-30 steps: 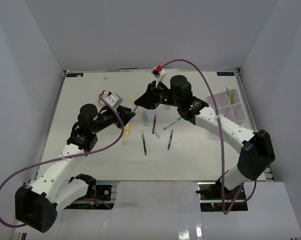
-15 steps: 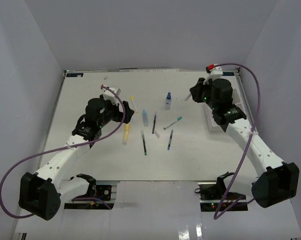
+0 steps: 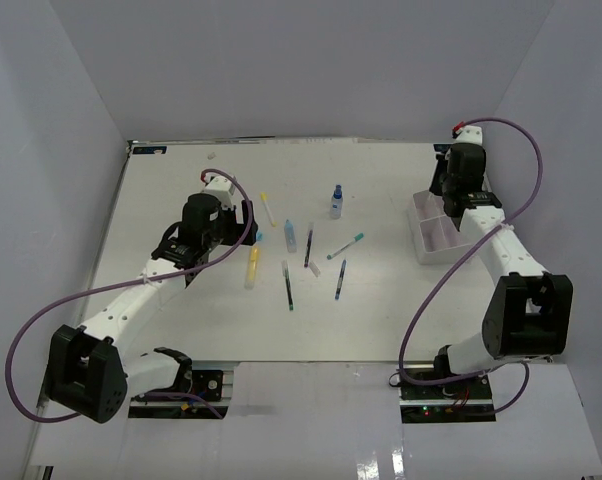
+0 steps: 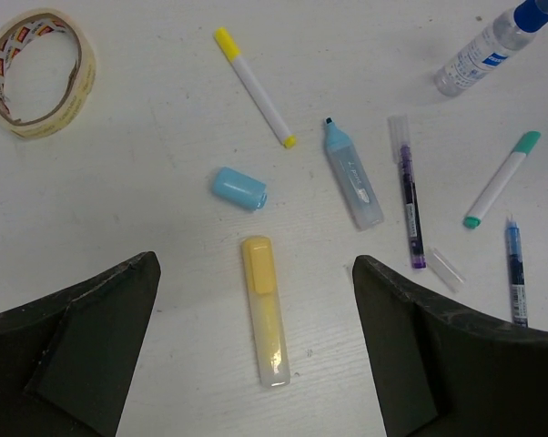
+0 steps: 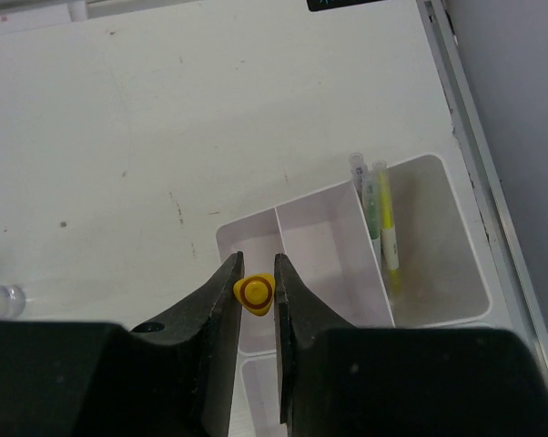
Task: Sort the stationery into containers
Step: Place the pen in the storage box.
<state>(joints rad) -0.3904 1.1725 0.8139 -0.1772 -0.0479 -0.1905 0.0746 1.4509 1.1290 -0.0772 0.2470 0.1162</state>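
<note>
Grip of right pincer [image 5: 257, 273] clenched on yellow pen [image 5: 254, 293], seen end-on, above white organizer box [image 5: 324, 264]; two more pens [image 5: 383, 218] leaning in neighbouring compartment. Left pincer [image 4: 256, 269] released, spread wide over yellow highlighter [image 4: 265, 319] lying flat on desk [image 4: 119, 182], light-blue cap [image 4: 238, 188] just beyond.

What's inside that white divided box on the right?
A greenish pen and a yellow pen lie in the right compartment of the box. The two beside it look empty. The right gripper, pinching a yellow item, hides the nearer compartments.
</note>
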